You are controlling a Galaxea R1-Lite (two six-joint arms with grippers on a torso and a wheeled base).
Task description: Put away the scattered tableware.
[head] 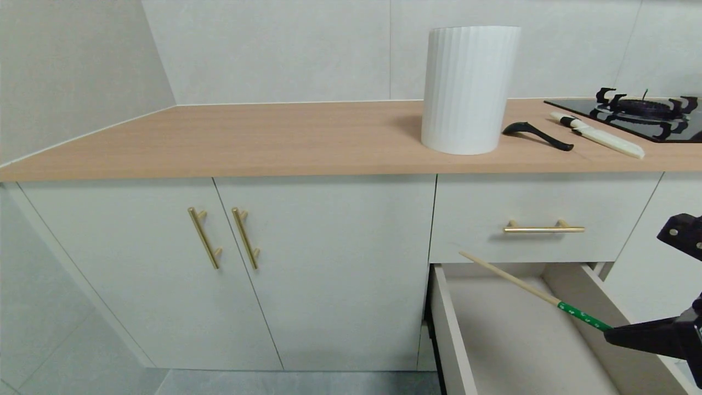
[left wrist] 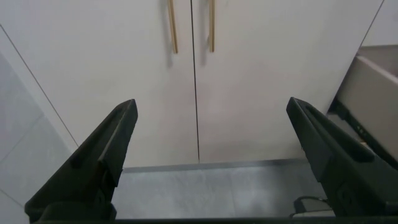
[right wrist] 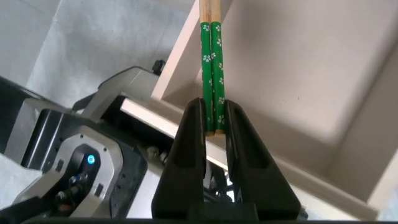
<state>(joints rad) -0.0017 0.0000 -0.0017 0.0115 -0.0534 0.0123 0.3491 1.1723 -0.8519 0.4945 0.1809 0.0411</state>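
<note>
My right gripper (head: 610, 331) is shut on a pair of wooden chopsticks (head: 521, 286) with green patterned ends, holding them tilted above the open lower drawer (head: 526, 340). In the right wrist view the chopsticks (right wrist: 210, 68) sit clamped between the black fingers (right wrist: 193, 143), pointing over the drawer's pale floor (right wrist: 298, 81). On the wooden counter (head: 247, 137) lie a black-handled utensil (head: 537, 135) and a white knife (head: 598, 135). My left gripper (left wrist: 208, 162) is open, low in front of the cabinet doors (left wrist: 196, 74).
A tall white ribbed canister (head: 469, 90) stands on the counter beside the utensils. A black gas hob (head: 636, 112) is at the back right. The upper drawer (head: 543, 216) with a gold handle is closed. Two cabinet doors (head: 225, 263) with gold handles are to the left.
</note>
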